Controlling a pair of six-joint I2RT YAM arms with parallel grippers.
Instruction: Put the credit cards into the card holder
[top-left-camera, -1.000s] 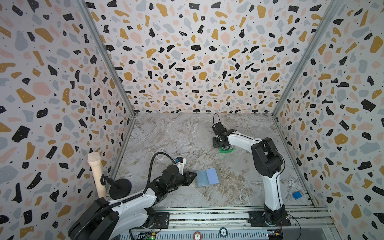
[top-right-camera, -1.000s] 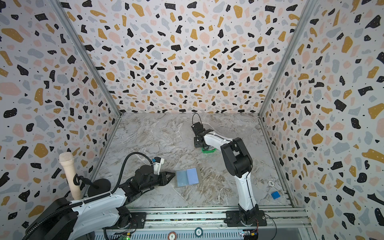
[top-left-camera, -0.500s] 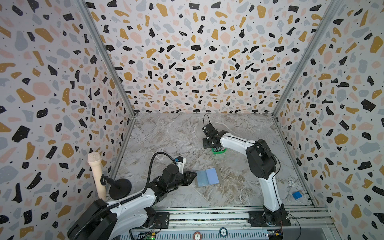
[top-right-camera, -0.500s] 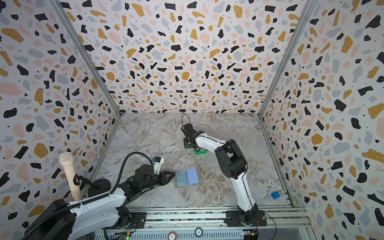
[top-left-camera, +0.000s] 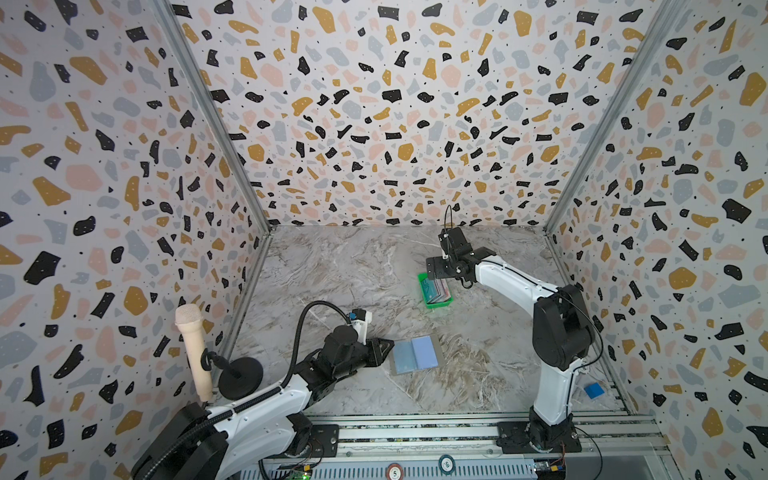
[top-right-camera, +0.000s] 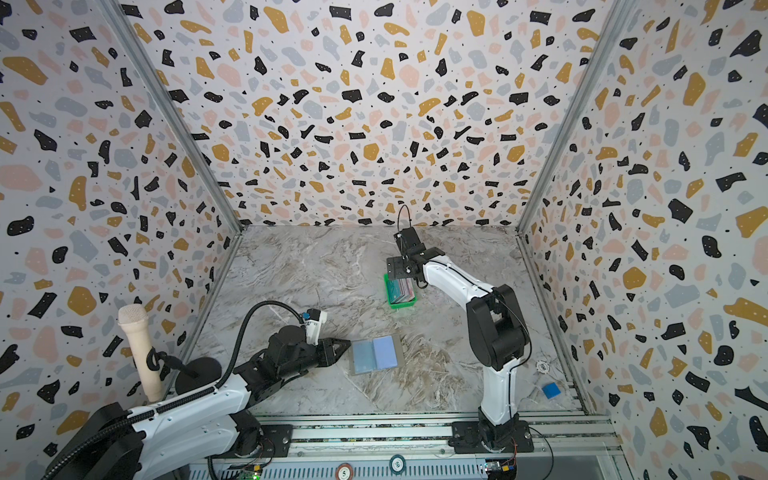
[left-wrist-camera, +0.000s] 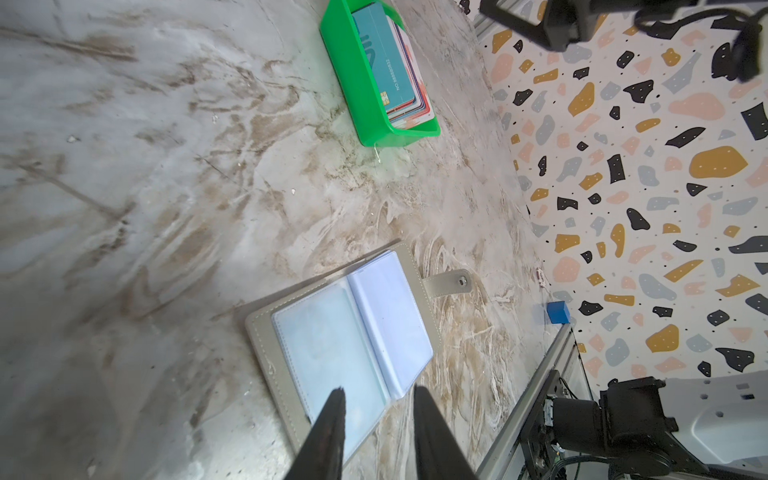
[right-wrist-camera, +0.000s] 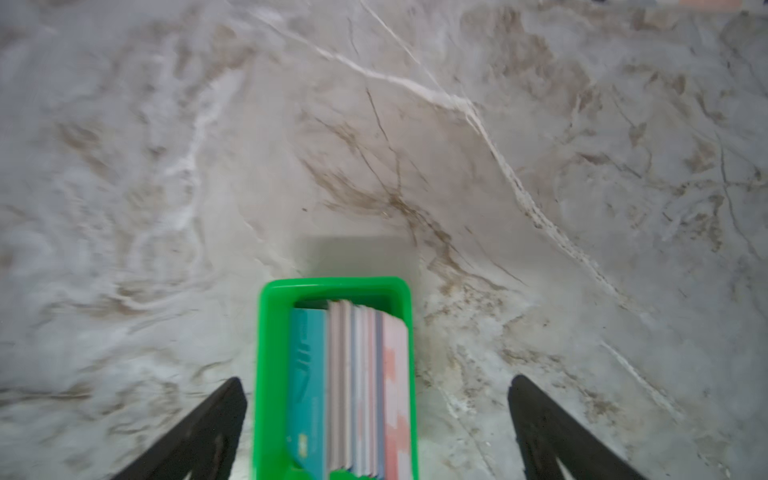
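- The card holder (top-left-camera: 415, 354) is laid open and flat near the front middle of the table (top-left-camera: 332, 270), with bare marble left on all its sides.
- Its snap strap (left-wrist-camera: 448, 284) is stuck out on the side away from the left gripper.
- The credit cards (top-left-camera: 436, 291) are stood on edge inside the green tray (top-left-camera: 437, 306). The tray is set further back, well apart from the card holder, and open table is left between them.
- A blue block (top-left-camera: 593, 390) is kept far off by the right front corner.
- The left arm is stretched low over the table. The left gripper (left-wrist-camera: 378, 390) is held a little open over the card holder's edge nearest that arm, and nothing is pinched.
- The right arm is reached out and bent down over the tray. The right gripper (right-wrist-camera: 376, 379) is spread wide, with one finger on each side of the tray, and the tray is not touched.
- A second ago the tray was squeezed by the right gripper and was set more to the right. It has since been slid left and let go.
- The card holder and the left arm have hardly been moved.
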